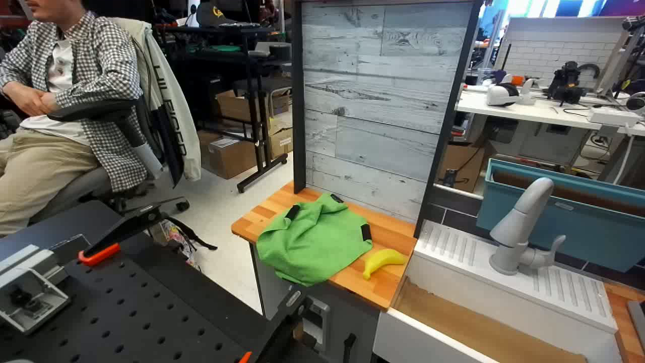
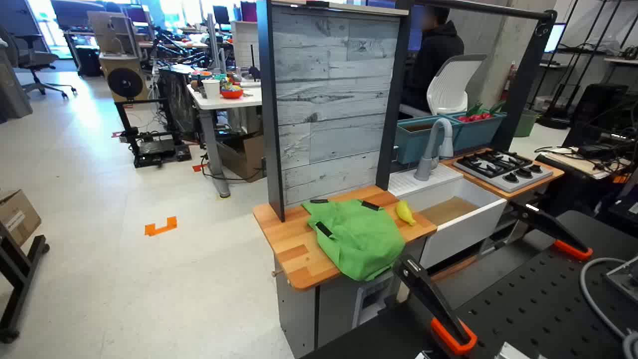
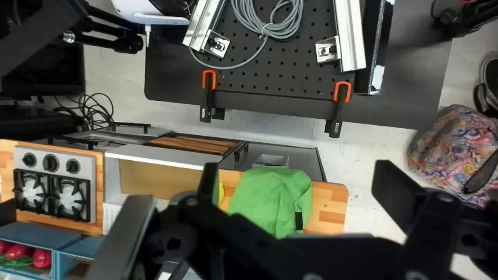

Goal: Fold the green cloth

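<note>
Green cloth [image 1: 312,244] lies rumpled on the wooden bench [image 2: 294,252], its front part drooping past the edge. The end effector [image 3: 297,175], jaws spread wide in the wrist view, grips nothing.

Folding, I judge, has yet to begin. To start it well, go for the drooping margin, where the fabric should be easiest to get hold of, and avoid pressing at the flat middle. Take a thin pinch, raise it clear so it does not drag the whole piece along, carry it toward the back of the bench, and lay it down before letting go.

That end effector appears in neither exterior view. Both show the yellow banana [image 1: 384,261] whole, just beside the cloth, where the wrist view gives a sliver, the rest apparently hidden behind the jaws. Three black patches [image 2: 324,229] sit near the cloth's edges in both exterior views; just one appears from the wrist.
</note>
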`<move>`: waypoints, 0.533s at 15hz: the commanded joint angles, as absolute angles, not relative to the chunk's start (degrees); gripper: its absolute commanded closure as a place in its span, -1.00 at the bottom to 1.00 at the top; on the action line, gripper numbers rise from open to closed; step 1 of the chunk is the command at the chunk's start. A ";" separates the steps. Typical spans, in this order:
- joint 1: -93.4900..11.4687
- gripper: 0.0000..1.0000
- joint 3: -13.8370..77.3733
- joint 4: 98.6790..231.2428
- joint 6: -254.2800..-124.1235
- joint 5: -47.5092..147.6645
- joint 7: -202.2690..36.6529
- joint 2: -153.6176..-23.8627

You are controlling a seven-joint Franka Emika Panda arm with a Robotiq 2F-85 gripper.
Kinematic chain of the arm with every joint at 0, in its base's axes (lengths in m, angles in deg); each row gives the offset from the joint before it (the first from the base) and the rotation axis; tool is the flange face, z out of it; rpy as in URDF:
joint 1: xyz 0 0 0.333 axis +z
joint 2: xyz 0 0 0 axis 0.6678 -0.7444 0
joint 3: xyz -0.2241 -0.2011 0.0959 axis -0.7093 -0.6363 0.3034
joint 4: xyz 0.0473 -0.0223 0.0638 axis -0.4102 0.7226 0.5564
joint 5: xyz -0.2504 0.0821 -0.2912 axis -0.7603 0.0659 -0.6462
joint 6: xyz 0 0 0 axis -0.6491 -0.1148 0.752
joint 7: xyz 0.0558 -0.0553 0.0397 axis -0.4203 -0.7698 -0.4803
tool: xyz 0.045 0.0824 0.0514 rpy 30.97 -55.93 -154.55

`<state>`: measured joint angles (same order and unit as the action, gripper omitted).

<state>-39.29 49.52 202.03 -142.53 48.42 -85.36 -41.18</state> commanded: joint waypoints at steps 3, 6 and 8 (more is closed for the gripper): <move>-37.52 -1.00 48.17 201.86 -142.31 47.81 -86.10 -41.48; -37.89 -1.00 48.54 200.71 -143.27 47.62 -87.31 -43.47; -38.04 -1.00 48.44 199.99 -143.91 47.46 -87.44 -45.03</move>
